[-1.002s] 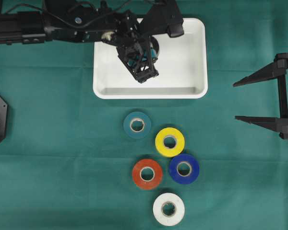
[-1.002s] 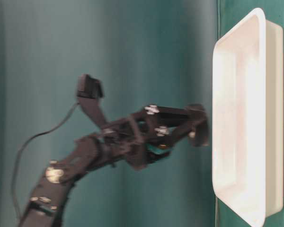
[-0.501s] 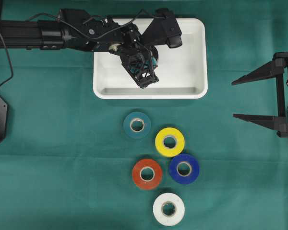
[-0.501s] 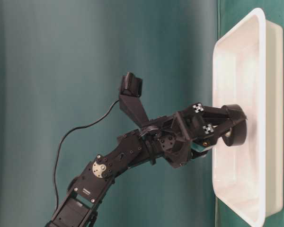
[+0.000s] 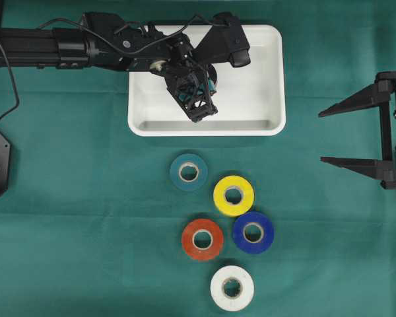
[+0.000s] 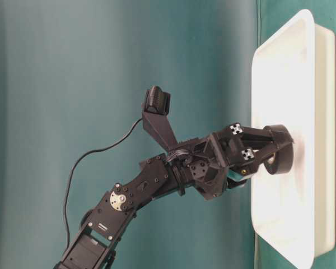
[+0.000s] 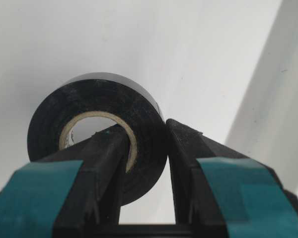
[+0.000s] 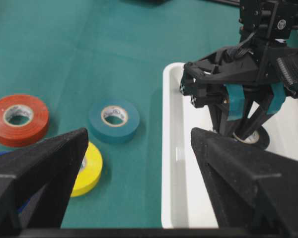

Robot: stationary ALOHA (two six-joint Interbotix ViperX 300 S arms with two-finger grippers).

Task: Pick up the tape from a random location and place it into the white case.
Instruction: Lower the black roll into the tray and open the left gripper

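A black tape (image 7: 89, 104) roll rests on the floor of the white case (image 5: 251, 79), and the left wrist view shows it close up. My left gripper (image 7: 144, 129) straddles the roll's wall. One finger stands inside the cardboard core and the other presses the outer face, so it is shut on the roll. From overhead the gripper (image 5: 198, 109) covers the roll inside the case's left half. At table level the black tape (image 6: 279, 148) touches the case floor. My right gripper (image 5: 327, 137) hovers open and empty at the table's right edge.
Several loose rolls lie on the green cloth below the case: teal (image 5: 189, 172), yellow (image 5: 233, 195), red (image 5: 202, 239), blue (image 5: 253, 232) and white (image 5: 231, 288). The case's raised rim (image 5: 204, 131) sits between them and my left gripper.
Over the last second my left arm dropped into the case, bringing the black tape down onto its floor. Since half a second ago it has barely moved. The right arm is unchanged.
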